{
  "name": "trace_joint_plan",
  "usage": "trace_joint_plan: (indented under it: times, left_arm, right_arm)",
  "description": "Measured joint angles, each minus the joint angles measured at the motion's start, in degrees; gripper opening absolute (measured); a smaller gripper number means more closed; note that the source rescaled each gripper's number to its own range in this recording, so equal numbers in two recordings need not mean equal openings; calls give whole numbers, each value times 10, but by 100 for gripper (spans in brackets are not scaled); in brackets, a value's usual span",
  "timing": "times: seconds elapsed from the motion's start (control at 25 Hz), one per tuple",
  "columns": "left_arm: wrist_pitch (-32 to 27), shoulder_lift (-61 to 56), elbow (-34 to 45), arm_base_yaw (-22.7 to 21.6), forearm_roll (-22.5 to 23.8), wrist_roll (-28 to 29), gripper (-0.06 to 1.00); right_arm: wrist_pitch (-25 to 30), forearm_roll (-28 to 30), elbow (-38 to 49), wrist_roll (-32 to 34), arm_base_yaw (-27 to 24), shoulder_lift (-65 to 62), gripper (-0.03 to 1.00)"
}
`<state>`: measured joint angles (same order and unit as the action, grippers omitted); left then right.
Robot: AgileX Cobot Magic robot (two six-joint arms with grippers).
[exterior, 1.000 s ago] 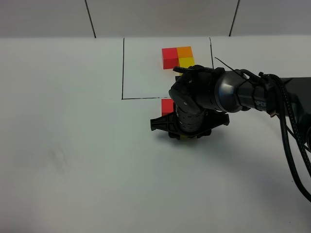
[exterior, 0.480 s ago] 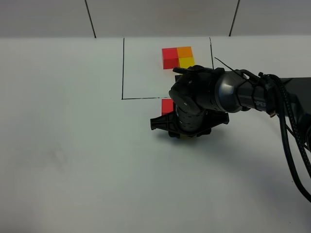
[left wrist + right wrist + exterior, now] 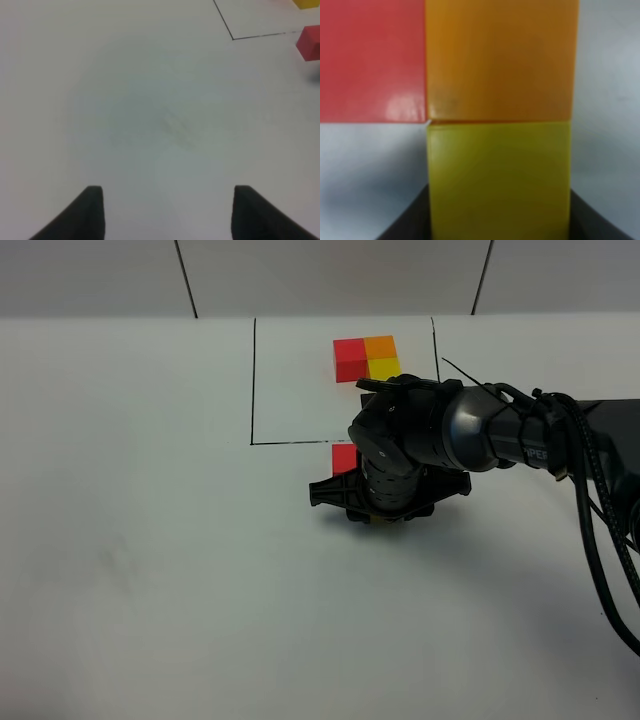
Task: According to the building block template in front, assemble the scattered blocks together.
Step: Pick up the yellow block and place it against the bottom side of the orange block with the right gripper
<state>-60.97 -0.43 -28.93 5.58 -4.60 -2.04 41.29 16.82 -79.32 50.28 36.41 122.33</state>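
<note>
The building block template [image 3: 366, 358] is an L of red, orange and yellow cubes inside thin black lines at the back. Just below the frame's front line, my right gripper [image 3: 384, 512] points down over the scattered blocks and hides most of them; only the red cube [image 3: 344, 458] shows. In the right wrist view the red cube [image 3: 372, 60] touches the orange cube [image 3: 502, 60], and the yellow cube [image 3: 498, 175] touches the orange one. My right gripper [image 3: 498, 222] has a finger against each side of the yellow cube. My left gripper [image 3: 167, 212] is open and empty above bare table.
The white table [image 3: 150, 570] stretches wide to the left and front. The right arm's black cables [image 3: 600, 530] hang at the right edge. The frame's near corner [image 3: 233, 38] and the red cube [image 3: 310, 42] show in the left wrist view.
</note>
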Motion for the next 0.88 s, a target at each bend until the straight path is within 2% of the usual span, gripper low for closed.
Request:
trace_joint_plan:
  times: [0.88]
  left_arm:
    - [0,0,0,0,0,0,23]
  right_arm:
    - [-1,-5,0,-5,-1,-1,25]
